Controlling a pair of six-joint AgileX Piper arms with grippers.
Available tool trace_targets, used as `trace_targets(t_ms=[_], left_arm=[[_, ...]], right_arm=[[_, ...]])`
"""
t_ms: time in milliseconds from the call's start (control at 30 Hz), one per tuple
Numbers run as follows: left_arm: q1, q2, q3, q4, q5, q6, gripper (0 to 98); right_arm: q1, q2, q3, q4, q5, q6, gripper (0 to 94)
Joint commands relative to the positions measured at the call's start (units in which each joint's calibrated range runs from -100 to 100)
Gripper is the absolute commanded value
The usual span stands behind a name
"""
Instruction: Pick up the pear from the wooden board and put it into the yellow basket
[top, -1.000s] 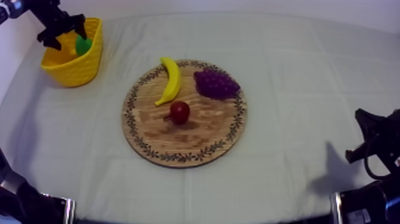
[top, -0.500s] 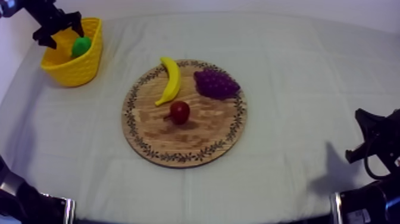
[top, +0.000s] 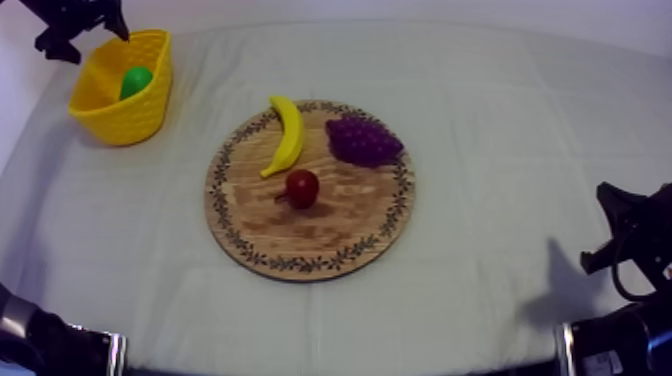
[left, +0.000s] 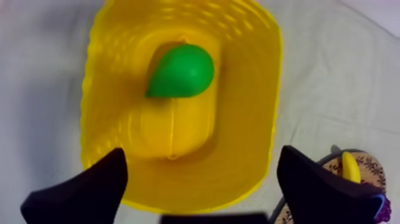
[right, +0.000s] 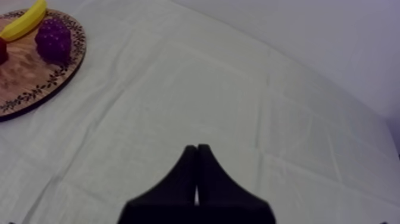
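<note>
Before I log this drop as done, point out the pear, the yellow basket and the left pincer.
pear (left: 181, 70): left wrist view, green body.
yellow basket (top: 125, 120): top view, front wall.
left pincer (left: 201, 156): left wrist view, midway between fingertips.

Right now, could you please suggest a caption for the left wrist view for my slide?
Open left gripper over the yellow basket, with the green pear lying inside it.

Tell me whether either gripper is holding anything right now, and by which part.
Nothing is held. The left gripper is open above the yellow basket, where the pear lies loose; the right gripper is shut on nothing.
</note>
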Motion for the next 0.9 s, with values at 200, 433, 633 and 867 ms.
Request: trace_targets(t_ms=[200,433,633,867], left_arm=[[-1.06,-10.81,5.46,0.09,2.18,0.46,94.7],[-2.64,-20.39,12.93,-0.09,1.7,-0.25,94.8],[-2.9,-28.5,18.34,-0.15,0.64,-0.79,93.0],[-2.72,-37.04,24.79,0.28,-0.16,-0.67,88.6]], right_arm=[[0.0,-0.03,-0.02,0.01,0.02,0.02,0.2],[0.0,-0.03,-0.02,0.01,0.02,0.02,0.2],[0.0,-0.03,-0.02,0.01,0.02,0.02,0.2],[0.0,-0.03,-0.02,0.01,0.02,0.02,0.2]])
